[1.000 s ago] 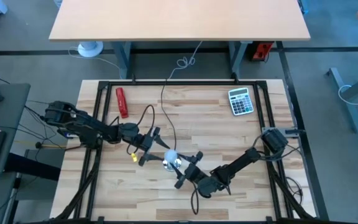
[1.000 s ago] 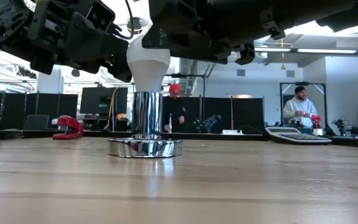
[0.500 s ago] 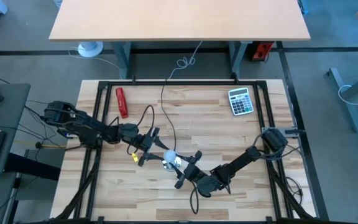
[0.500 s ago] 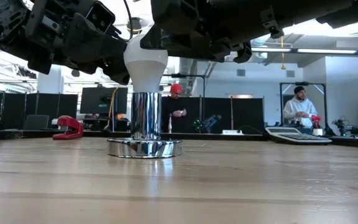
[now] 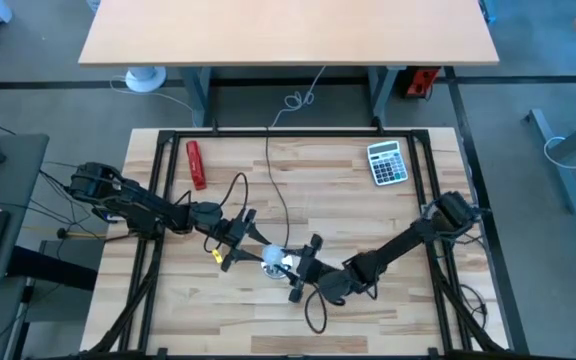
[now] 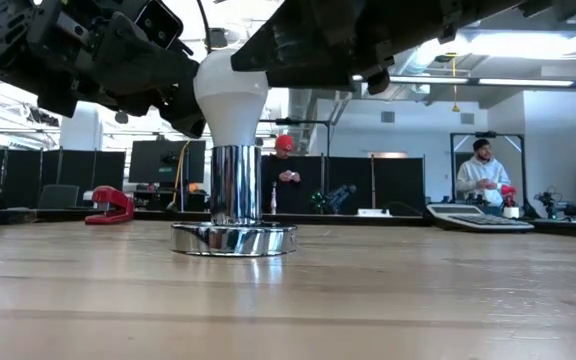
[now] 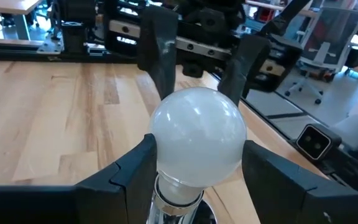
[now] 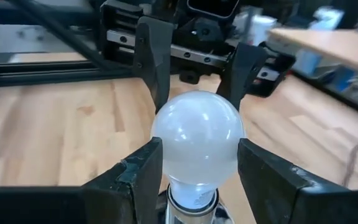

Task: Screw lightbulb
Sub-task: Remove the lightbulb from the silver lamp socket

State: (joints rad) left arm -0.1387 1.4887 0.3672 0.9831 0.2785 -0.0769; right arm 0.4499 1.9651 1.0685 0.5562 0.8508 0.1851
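Note:
The white lightbulb (image 5: 271, 255) (image 6: 230, 95) stands with its screw base in the chrome socket (image 6: 234, 185), whose round foot (image 6: 234, 240) rests on the wooden table. The bulb leans a little toward the table's left. My left gripper (image 5: 253, 247) comes at it from the left and my right gripper (image 5: 290, 262) from the right. Each has its fingers on either side of the bulb's globe, as both wrist views show (image 7: 197, 134) (image 8: 197, 137). My left gripper has the bulb's globe between its two fingers, low on its sides (image 7: 161, 140), just above the neck. The fingers come nearly level from the table's left. The bulb stands in the socket. My right gripper pinches the globe's two sides (image 8: 166, 140) between its two fingers. It comes from the table's right, slanting slightly down, opposite the left gripper. The bulb's base sits in the socket's top.
The socket's black cord (image 5: 268, 170) runs to the table's far edge. A red stapler (image 5: 196, 163) lies far left and a calculator (image 5: 387, 162) far right. Black frame rails border the table. People (image 6: 483, 170) stand in the room beyond.
My right arm has stretched out and its gripper has swung toward the table's far edge. The bulb's top has tipped toward the left, while the socket has stayed nearly in place. My left gripper has drifted slightly left as well.

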